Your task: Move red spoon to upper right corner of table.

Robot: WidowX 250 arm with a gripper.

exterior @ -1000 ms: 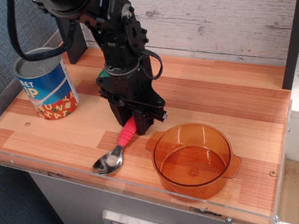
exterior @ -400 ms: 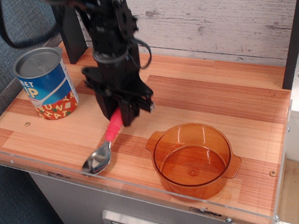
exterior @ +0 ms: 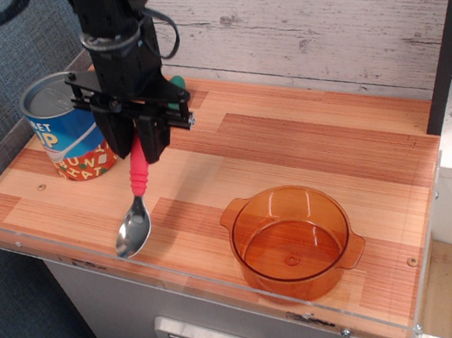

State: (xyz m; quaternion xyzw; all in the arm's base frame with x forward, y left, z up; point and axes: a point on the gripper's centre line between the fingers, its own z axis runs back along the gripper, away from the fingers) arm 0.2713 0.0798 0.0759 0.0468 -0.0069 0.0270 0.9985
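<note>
Pinkish-red and ribbed, the handle of the silver-bowled red spoon (exterior: 135, 207) is pinched at its top end by the black robot gripper (exterior: 143, 151), whose jaws are closed on it. The spoon hangs bowl-down over the front left part of the wood-grain plank table (exterior: 309, 145), its bowl near the clear front rim. A blue and red tin can (exterior: 67, 127) stands just left of the gripper. A transparent orange plastic pot (exterior: 292, 240) sits toward the front right.

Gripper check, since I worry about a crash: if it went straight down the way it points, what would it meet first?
Probably the table; the gripper holds the red spoon, whose bowl would touch first, though depth is unclear.
</note>
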